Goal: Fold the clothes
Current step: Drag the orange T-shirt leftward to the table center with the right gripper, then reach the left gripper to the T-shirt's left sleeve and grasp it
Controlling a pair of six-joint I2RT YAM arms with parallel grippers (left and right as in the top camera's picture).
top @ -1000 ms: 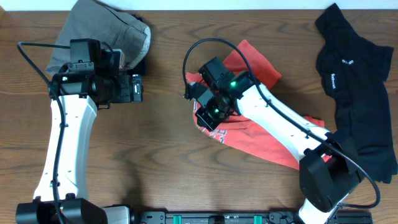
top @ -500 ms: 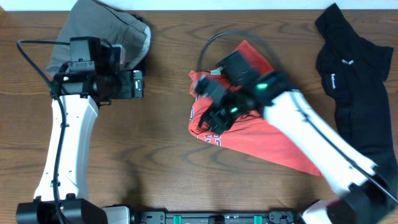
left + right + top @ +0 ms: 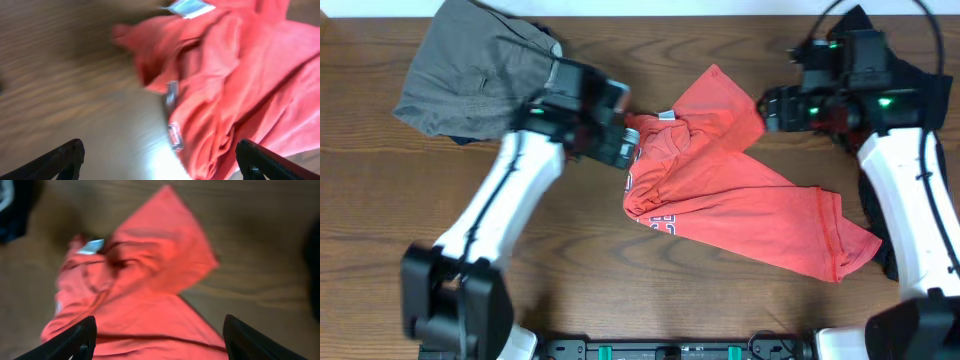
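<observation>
Grey-khaki shorts [image 3: 470, 75] lie bunched at the far left of the worktop [image 3: 560, 260], apart from both tools. The left tool [image 3: 620, 150] stands at the collar end of the coral-red T-shirt [image 3: 740, 215]. Its fingers are spread wide with nothing between them, and the left wrist view shows crumpled collar fabric directly ahead. The T-shirt occupies the centre, rumpled and unfolded. Its long axis runs diagonally from the far-left collar to the near-right hem. The right tool [image 3: 767, 108] hovers just beside the garment's far-right corner, its jaws likewise apart and empty. Judgement: the left arm is nearer the cloth, which lies to its right. A black shirt [image 3: 948, 140] lies at the far right edge, partly under the right arm. No container is present.
</observation>
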